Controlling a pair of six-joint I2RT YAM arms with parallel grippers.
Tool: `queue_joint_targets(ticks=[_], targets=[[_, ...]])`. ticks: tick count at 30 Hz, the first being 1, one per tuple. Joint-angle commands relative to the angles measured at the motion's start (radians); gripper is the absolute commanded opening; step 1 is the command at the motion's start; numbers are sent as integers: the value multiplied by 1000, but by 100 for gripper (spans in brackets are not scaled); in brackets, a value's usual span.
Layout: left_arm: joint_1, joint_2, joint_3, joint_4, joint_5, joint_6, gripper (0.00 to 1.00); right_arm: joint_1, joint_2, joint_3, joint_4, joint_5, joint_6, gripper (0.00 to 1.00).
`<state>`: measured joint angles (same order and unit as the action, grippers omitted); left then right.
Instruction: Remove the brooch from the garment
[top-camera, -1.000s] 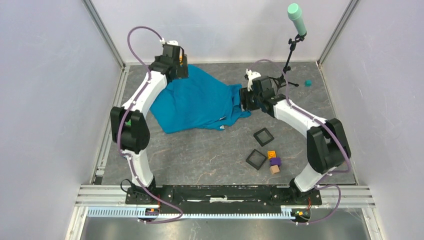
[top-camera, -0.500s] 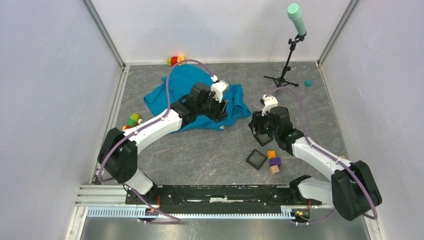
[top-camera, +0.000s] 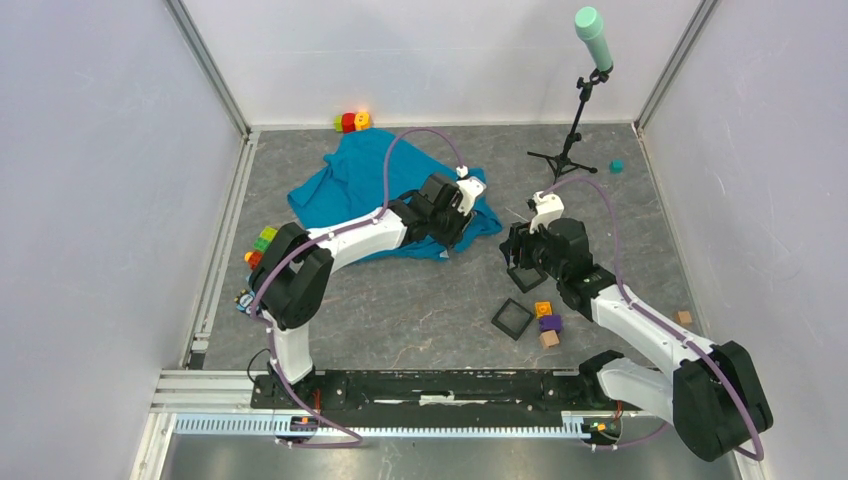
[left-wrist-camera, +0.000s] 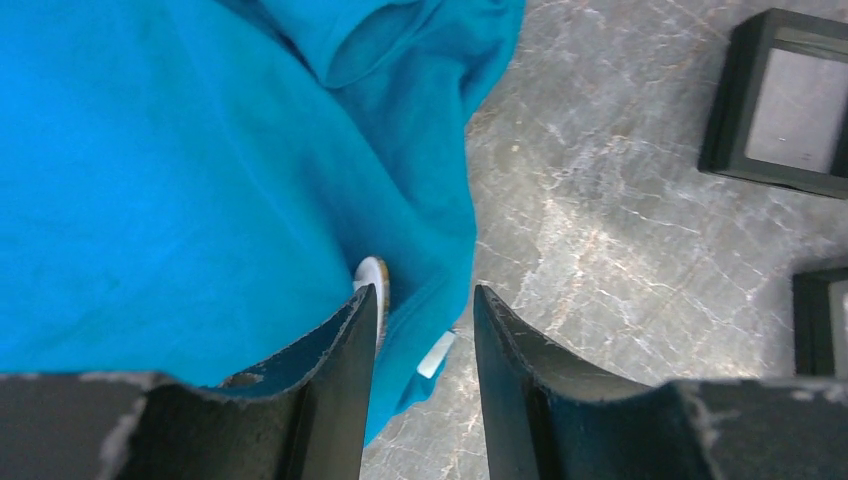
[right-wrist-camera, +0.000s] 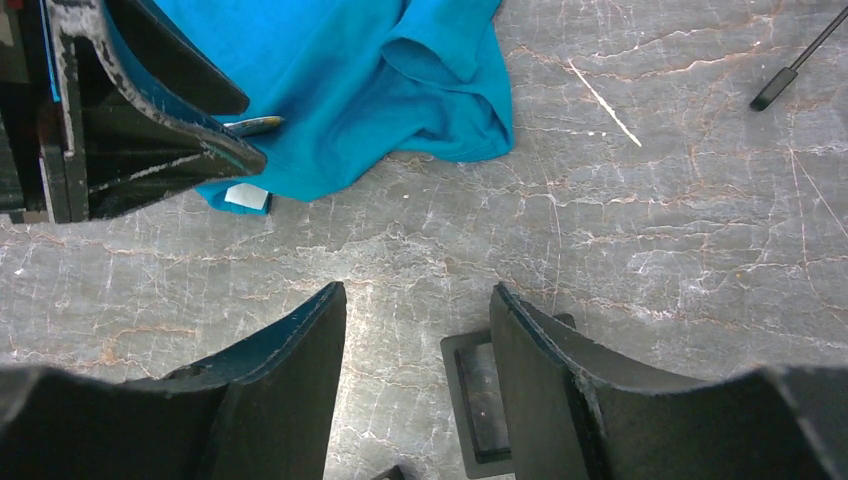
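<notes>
Left gripper (left-wrist-camera: 424, 300) shifted right; beside brooch (left-wrist-camera: 373, 272)

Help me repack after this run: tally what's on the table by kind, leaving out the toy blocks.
garment: 1
brooch: 1
black frames: 2
mic stand: 1
Total: 5
</notes>
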<state>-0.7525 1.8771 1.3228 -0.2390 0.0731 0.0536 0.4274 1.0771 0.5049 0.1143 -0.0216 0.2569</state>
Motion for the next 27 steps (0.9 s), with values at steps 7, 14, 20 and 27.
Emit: queue_joint_targets(ticks=[7, 14, 20, 27], targets=[[1, 20, 40, 25, -83, 19, 43, -1, 1, -14, 43, 15, -7, 60], [1, 23, 21, 26, -120, 14, 34, -1, 17, -14, 44, 44, 7, 57], [1, 1, 3, 25, -163, 28, 4, -2, 16, -14, 46, 39, 13, 55], [-18, -216, -120, 13, -210, 78, 2, -1, 33, 30, 48, -136, -7, 55]])
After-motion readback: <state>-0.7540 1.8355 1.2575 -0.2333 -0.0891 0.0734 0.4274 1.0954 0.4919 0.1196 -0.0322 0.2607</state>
